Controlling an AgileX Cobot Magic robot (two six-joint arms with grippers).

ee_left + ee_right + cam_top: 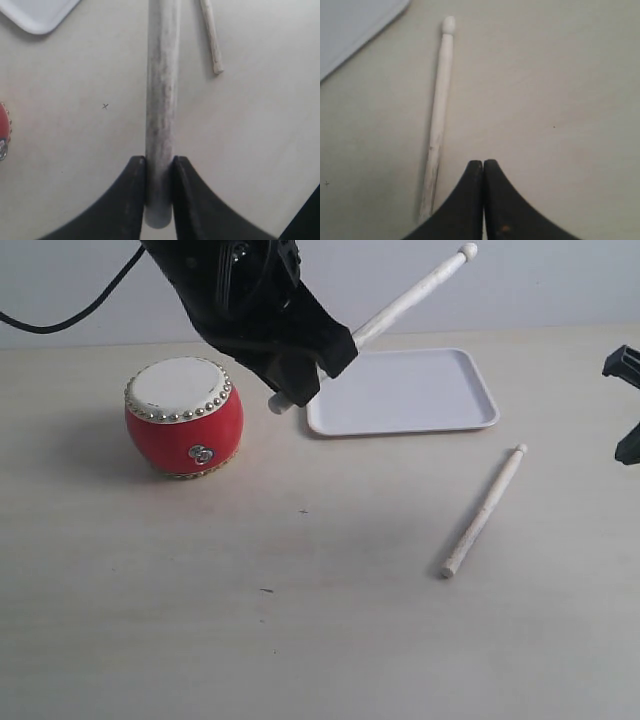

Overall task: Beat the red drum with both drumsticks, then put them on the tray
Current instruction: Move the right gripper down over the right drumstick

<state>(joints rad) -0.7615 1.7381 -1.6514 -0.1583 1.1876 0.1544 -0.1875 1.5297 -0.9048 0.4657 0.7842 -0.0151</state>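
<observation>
The left gripper [159,187] is clamped on a stick [410,295], its two black fingers [131,200] pressed against the shaft near the blunt butt end, which pokes out just past them. This held stick is pale, whitish wood, smudged grey along its length. In the exterior view it slants up and to the right above the table [300,620], its small knob highest, over the far edge of the tray [400,395]; its butt shows just below the gripper, between drum and tray.

The drum [184,417] stands upright on the table, left of the tray and apart from it. It is a small red barrel with a cream-white skin, a ring of metal studs round the top rim, another along the base, and a silver ring on its side.

The tray is flat, white, rectangular, with rounded corners and a low rim; nothing lies in it.

The second stick [484,511] lies flat on the table in front of the tray's right corner, knob toward the tray, not touching it. It is the same pale wood, with dark scuffs near its butt.

The right gripper [483,172] has its jaws pressed together, holding nothing, above the table, well to the right of the lying stick.
</observation>
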